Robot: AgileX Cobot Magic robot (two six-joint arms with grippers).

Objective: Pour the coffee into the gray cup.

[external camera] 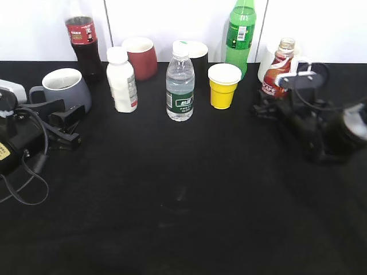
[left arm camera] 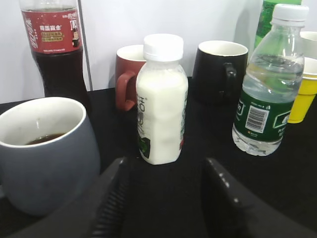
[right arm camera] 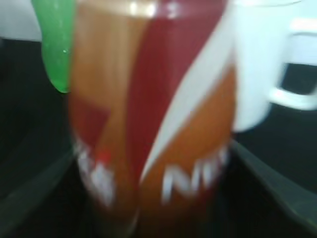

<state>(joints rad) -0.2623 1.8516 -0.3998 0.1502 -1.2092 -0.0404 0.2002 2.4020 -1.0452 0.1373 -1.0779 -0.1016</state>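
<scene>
- At right, right tool (external camera: 269,106) grips coffee (external camera: 277,71), upright on tabletop (external camera: 189,189)
- Left tool (left arm camera: 166,198) released, beside gray cup (external camera: 66,87)

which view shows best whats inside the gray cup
The left wrist view: the gray cup sits close, and its cream inside holds a little dark liquid. The exterior view shows the cup small at far left, contents unreadable. The right wrist view misses it, filled by the blurred coffee bottle.

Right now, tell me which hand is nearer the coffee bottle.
Right. The right hand sits at the coffee bottle, fingers either side of it. The left hand is far across the table, beside the gray cup.
</scene>
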